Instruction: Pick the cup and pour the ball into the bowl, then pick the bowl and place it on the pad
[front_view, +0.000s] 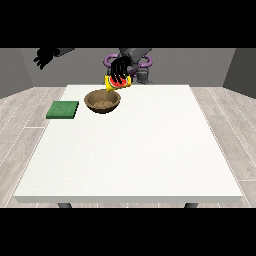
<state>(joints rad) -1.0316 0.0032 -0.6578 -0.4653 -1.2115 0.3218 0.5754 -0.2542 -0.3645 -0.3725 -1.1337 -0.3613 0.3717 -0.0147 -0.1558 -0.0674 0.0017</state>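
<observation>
Right now my hand at the middle of the view (119, 70) has its black fingers curled down over the cup (117, 83), pinching it from above (it is the hand nearer the view's right of my two). That cup is yellow on the outside with a red patch showing between my fingers, and it hangs tilted, off the table, just above and behind the far rim of the bowl (103, 101). I cannot make out the ball; it may be hidden by my fingers or by the cup's wall. Below, the bowl is round, brown and wood-like, with a speckled paler inside, and it rests on the white table (145, 150) near the far edge. Further toward the view's left lies the pad (63, 110), a flat green square with a dull, cloth-like face, apart from the bowl and sitting at the table's left edge. My other hand, at the view's left (43, 56), is raised well above and beyond the table's corner, holding nothing; whether its fingers are straight or curled I cannot tell.
</observation>
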